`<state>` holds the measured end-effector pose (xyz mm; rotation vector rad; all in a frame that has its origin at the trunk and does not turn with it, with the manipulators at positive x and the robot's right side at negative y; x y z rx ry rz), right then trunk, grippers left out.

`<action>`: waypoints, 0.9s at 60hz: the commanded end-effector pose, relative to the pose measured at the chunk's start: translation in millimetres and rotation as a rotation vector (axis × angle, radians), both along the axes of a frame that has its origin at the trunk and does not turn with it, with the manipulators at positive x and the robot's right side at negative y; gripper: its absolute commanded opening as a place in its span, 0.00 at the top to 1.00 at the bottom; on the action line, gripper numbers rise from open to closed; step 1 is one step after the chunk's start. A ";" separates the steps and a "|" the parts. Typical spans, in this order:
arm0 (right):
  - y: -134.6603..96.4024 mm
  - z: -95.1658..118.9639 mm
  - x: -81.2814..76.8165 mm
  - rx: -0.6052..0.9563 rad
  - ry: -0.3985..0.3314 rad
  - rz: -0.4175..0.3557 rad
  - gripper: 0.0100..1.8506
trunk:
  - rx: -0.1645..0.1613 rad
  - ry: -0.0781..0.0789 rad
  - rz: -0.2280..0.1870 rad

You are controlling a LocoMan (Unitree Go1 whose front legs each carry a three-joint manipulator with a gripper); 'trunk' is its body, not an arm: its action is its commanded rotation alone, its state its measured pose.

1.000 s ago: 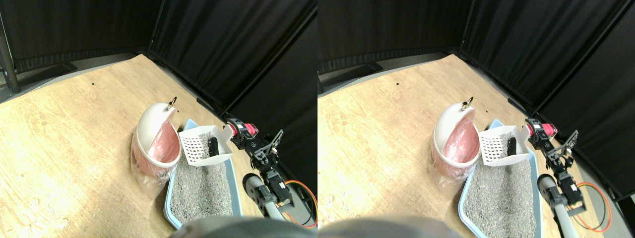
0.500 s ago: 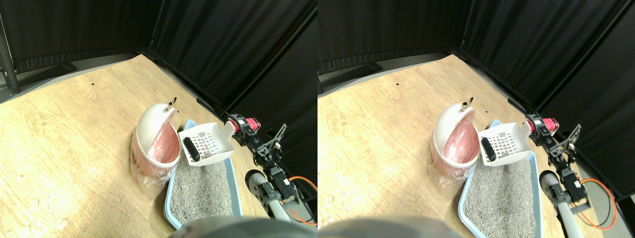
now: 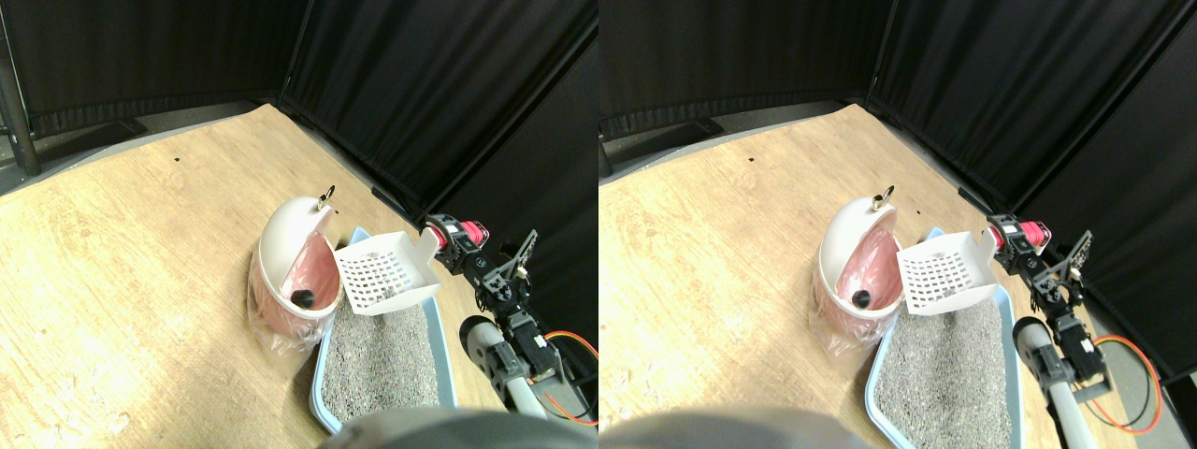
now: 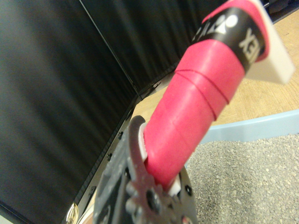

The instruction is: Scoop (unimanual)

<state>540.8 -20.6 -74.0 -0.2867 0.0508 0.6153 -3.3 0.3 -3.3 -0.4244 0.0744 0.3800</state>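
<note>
White scoop (image 3: 385, 272) tilted twd bin (image 3: 292, 257); dark lump (image 3: 303, 297) inside.

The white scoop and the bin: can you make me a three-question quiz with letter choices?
1. Where is the small dark lump?
A. on the wooden floor
B. inside the white round bin with the pink bag
C. on the grey litter

2. What colour is the rim of the tray of grey litter?
A. pale blue
B. green
C. orange

3. The white slotted plastic scoop is:
A. buried in litter
B. full of lumps
C. raised and empty

Answers: 1 B, the lump lies on the pink lining. 2 A, the rim shows pale blue. 3 C, its slots are bare above the tray.
</note>
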 end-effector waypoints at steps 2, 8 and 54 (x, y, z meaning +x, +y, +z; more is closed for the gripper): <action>2.3 5.7 2.2 0.035 -0.023 0.014 0.97 | 0.000 0.001 0.015; 0.7 4.2 4.8 0.033 -0.017 0.017 0.97 | 0.002 -0.001 0.012; -16.3 2.8 5.5 0.102 -0.039 -0.041 0.97 | 0.028 0.003 -0.022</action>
